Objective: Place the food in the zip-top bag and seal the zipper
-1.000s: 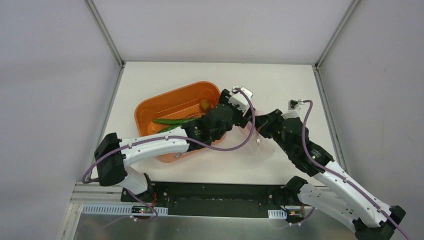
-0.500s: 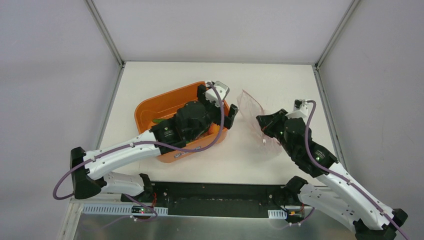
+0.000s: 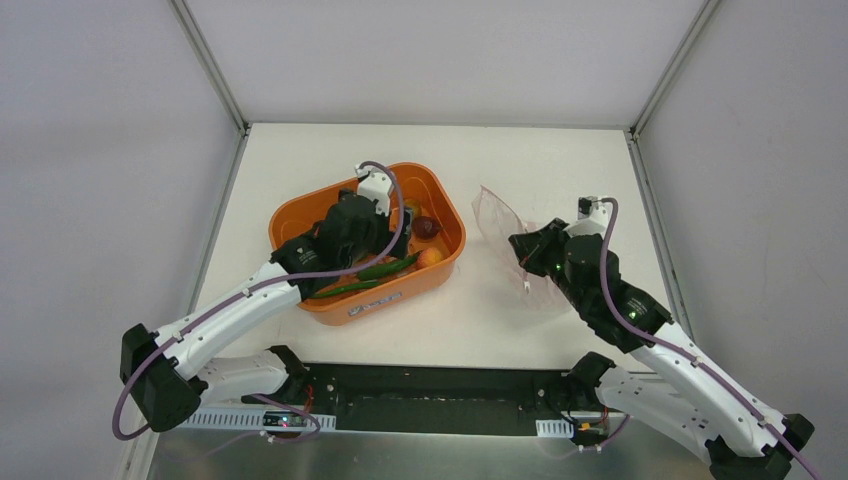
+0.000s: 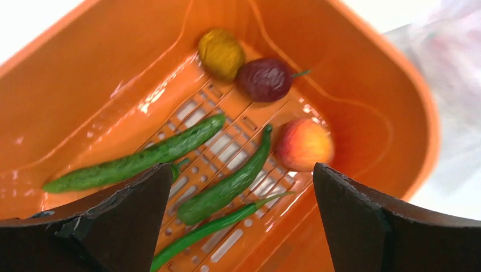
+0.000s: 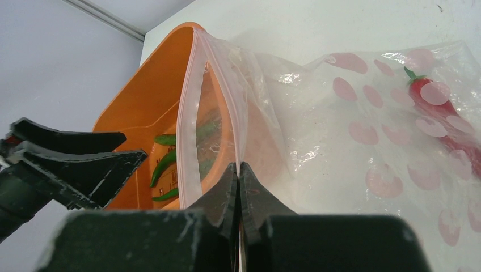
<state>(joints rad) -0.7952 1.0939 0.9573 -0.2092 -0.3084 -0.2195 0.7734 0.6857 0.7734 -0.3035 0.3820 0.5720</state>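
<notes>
Left pincer [image 4: 241,181] hangs released above green chilies [image 4: 142,161] in the orange tub [image 4: 102,68]. Right pincer [image 5: 238,170] clenches the zip-top bag [image 5: 351,130] at the tub's three o'clock, red chili [image 5: 428,93] inside.

This is a robotics lab test cell, not a home or a kitchen. A bare white table [image 3: 560,160] is boxed in on its left, far and right edges by plain grey panels [image 3: 90,150], joined at the far corners by aluminium struts [image 3: 208,62]. A left arm [image 3: 240,305] and a right arm [image 3: 690,365], both white and black, are bolted at the near edge. Purple cables [image 3: 128,395] loop along them, and a slotted cable duct [image 3: 215,418] and small lit circuit boards [image 3: 285,420] sit by their bases.
</notes>
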